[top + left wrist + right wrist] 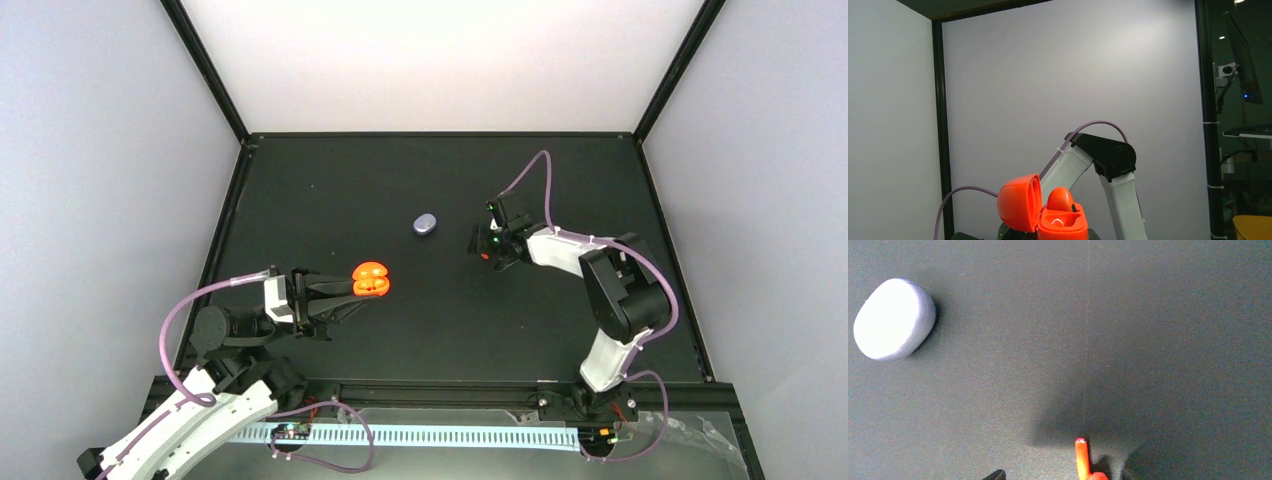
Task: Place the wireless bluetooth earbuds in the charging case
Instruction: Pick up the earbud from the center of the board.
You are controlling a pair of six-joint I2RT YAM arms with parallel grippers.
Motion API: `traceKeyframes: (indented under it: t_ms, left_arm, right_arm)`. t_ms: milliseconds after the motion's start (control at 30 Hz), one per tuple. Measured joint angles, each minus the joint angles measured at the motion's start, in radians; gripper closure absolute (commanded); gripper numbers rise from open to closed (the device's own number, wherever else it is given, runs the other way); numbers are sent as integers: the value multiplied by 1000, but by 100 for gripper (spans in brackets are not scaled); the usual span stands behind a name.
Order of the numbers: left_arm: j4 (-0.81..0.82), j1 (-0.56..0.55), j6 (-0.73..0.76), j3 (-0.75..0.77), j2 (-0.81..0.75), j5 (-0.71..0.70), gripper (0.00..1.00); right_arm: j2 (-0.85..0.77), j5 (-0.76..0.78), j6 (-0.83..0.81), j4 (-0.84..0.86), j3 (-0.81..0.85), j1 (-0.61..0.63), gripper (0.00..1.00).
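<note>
An orange charging case stands open at the table's left middle, and my left gripper is shut on its base. In the left wrist view its lid is swung to the left. One red-orange earbud sits in the base, beside an empty socket. Another red-orange earbud lies on the black mat at the right. My right gripper hangs over it, open. In the right wrist view its stem points up between the jaws, well clear of the left fingertip.
A shut lilac-grey case lies on the mat between the two arms and shows at the upper left of the right wrist view. White walls and black frame posts enclose the table. My right arm stands behind the orange case.
</note>
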Motion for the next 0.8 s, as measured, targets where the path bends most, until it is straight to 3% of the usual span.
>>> traceKeyframes:
  t_ms: [800]
  left_arm:
    - [-3, 0, 14, 0, 0, 0, 98]
  right_arm:
    - [42, -140, 65, 17, 66, 102, 41]
